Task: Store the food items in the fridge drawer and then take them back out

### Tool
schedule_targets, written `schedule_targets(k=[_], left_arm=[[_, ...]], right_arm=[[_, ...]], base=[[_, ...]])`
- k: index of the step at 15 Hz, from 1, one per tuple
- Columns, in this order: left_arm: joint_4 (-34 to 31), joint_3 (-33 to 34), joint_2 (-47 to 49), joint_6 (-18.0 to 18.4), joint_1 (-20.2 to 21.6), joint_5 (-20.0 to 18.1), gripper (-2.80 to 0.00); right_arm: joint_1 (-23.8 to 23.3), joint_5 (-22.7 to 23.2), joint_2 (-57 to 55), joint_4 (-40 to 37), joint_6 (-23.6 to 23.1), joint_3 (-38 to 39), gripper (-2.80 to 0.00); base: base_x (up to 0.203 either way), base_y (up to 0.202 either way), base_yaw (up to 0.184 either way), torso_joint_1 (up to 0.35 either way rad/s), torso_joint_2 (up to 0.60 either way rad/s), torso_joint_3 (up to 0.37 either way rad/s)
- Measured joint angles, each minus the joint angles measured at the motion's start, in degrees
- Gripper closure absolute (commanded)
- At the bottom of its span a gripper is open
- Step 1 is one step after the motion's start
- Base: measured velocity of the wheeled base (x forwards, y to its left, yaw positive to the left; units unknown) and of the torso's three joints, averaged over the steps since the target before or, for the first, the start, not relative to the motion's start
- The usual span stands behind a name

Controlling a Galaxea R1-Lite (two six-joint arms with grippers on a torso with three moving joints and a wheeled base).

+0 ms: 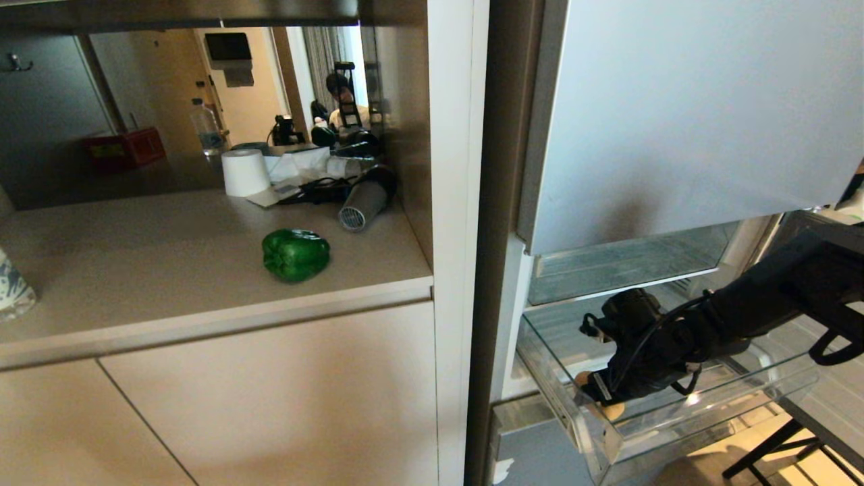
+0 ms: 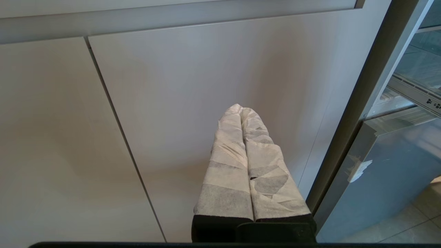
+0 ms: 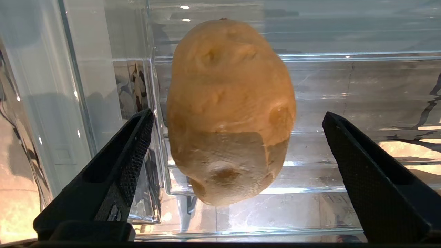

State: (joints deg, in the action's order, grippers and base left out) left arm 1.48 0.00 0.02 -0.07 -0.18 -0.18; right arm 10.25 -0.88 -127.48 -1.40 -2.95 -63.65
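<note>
My right gripper is hanging inside the fridge drawer, fingers apart around the potato lying there. The pepper is sitting left, on the counter.

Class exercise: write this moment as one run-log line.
right gripper: open, astride potato in fridge drawer | left gripper: shut, parked by cabinet door | bell pepper: on counter
</note>
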Motion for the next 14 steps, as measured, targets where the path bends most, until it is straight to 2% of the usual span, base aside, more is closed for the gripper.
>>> schedule_targets(k=[1,2,3,14], left_arm=[[0.0,0.0,0.0,0.0,0.0,0.02,0.0],[0.0,0.0,0.0,0.0,0.0,0.01,0.0],[0.0,0.0,0.0,0.0,0.0,0.0,0.0],[0.0,0.0,0.0,0.0,0.0,0.0,0.0]], right_arm=[[0.0,-0.04,-0.02,0.01,0.01,0.04,-2.8],[0.0,-0.06,-0.06,-0.02,0.01,0.15,-1.67],[0.0,-0.06,-0.21,0.01,-0.01,0.17,0.0],[0.0,-0.23,0.65,-0.02,0.21,-0.07,0.0]], base=[[0.0,0.0,0.0,0.0,0.0,0.0],[0.0,0.0,0.0,0.0,0.0,0.0],[0.0,0.0,0.0,0.0,0.0,0.0],[0.0,0.0,0.0,0.0,0.0,0.0]])
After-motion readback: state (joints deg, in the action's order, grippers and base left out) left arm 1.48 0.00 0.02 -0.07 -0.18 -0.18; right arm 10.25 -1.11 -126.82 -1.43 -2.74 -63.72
